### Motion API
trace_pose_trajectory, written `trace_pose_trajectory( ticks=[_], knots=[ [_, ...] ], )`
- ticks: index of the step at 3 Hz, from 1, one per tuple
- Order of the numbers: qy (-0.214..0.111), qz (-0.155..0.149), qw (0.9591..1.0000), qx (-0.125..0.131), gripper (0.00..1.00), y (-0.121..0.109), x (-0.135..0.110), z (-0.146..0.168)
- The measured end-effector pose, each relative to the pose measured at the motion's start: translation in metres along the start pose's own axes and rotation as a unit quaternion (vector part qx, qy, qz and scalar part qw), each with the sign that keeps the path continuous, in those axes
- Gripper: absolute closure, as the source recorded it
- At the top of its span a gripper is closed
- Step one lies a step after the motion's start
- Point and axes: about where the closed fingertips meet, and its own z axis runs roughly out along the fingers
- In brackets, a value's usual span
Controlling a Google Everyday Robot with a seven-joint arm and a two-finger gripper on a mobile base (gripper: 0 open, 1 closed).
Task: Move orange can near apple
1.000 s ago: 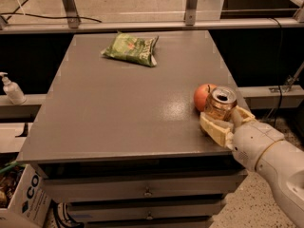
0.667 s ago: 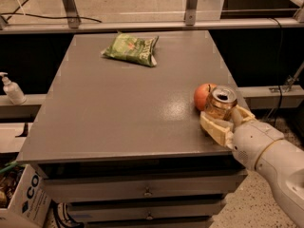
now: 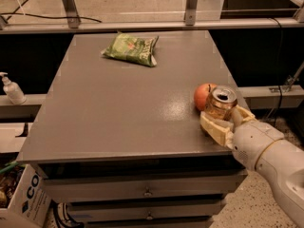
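While jaws clamp the orange can (image 3: pixel 221 103) at right edge of grey table (image 3: pixel 118 108), apple (image 3: pixel 203 96) alongside, speckled floor (image 3: pixel 247 210).

The hand (image 3: pixel 224 117), at the right edge of the tabletop (image 3: pixel 133 108) near its front corner, is built of cream-tan, blocky plastic pieces with darker seams between them. Behind it sits a rounded white wrist shell (image 3: pixel 247 139), smooth and faintly glossy. A thin yellowish ring (image 3: pixel 260 156) marks the joint where the thick, pale grey-white forearm (image 3: pixel 285 170) begins.
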Motion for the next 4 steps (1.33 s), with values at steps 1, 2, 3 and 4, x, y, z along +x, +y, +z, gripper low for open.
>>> trace_pose_trajectory(
  ticks=[1,2,3,4],
  knots=[
    [0.000,-0.001,1.0000,-0.001,0.82,0.0015,-0.0013,0.0009],
    [0.000,-0.003,1.0000,-0.002,0.59,0.0029,-0.0025,0.0017],
    [0.000,-0.004,1.0000,-0.004,0.36,0.0043,-0.0038,0.0025],
    [-0.001,-0.006,1.0000,-0.005,0.13,0.0057,-0.0050,0.0033]
  ],
)
